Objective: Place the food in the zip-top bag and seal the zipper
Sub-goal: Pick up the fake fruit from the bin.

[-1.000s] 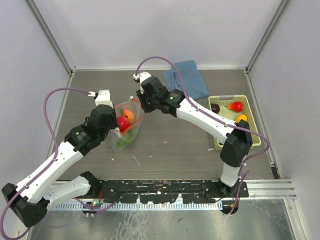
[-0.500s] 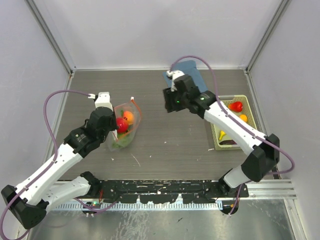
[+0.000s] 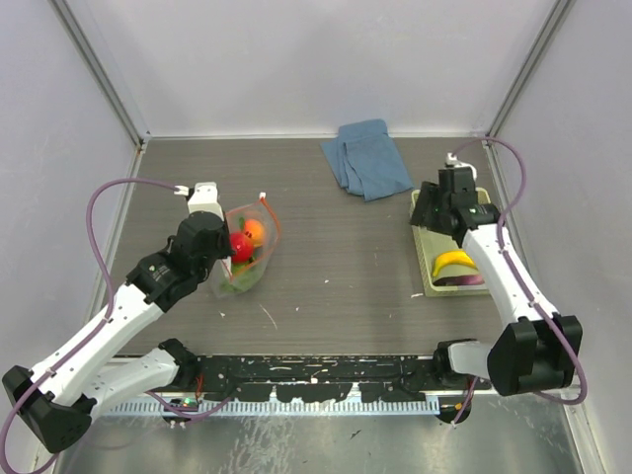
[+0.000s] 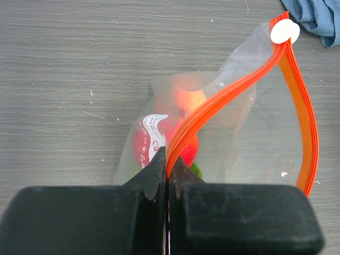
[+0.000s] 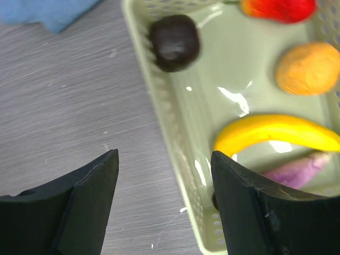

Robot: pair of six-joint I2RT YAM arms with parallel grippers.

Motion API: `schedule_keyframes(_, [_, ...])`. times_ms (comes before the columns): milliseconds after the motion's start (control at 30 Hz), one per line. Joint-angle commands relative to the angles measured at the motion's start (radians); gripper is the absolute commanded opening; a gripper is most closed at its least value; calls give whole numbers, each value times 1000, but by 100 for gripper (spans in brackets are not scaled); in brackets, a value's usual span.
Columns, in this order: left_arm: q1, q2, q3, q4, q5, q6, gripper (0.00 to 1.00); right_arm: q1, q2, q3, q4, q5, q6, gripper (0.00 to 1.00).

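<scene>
we have the left gripper (image 4: 168, 160) clamped tight on the zipper (image 4: 234, 93) of the zip-top bag (image 4: 249, 141), right gripper (image 5: 164, 159) spread wide over the basket (image 5: 163, 127) edge, banana (image 5: 271, 133) inside

The top camera sits high up behind the arms and looks down at the whole table (image 3: 336, 267) from far away. The left wrist camera sits just behind the left gripper (image 4: 168, 161) and looks out along its fingers. It is very near the zip-top bag (image 4: 239, 133), with a corner of the blue cloth (image 4: 317, 18) at the top edge. The top view shows that bag and cloth too. The right wrist camera looks down past the right gripper (image 5: 162, 159) — close over the basket (image 5: 159, 125) and banana (image 5: 276, 133), which the top view also shows, on its right side.
</scene>
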Motion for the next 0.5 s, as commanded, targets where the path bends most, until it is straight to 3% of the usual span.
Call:
schedule_keyframes(0, [6, -26, 5, 66, 3, 16, 0, -100, -68, -81, 63, 52, 90, 75])
schedule_keyframes(200, [6, -27, 2, 70, 15, 18, 0, -238, -72, -175, 79, 100, 167, 76])
schedule_keyframes(467, [6, -26, 2, 72, 20, 19, 0, -329, -36, -241, 176, 145, 275, 78])
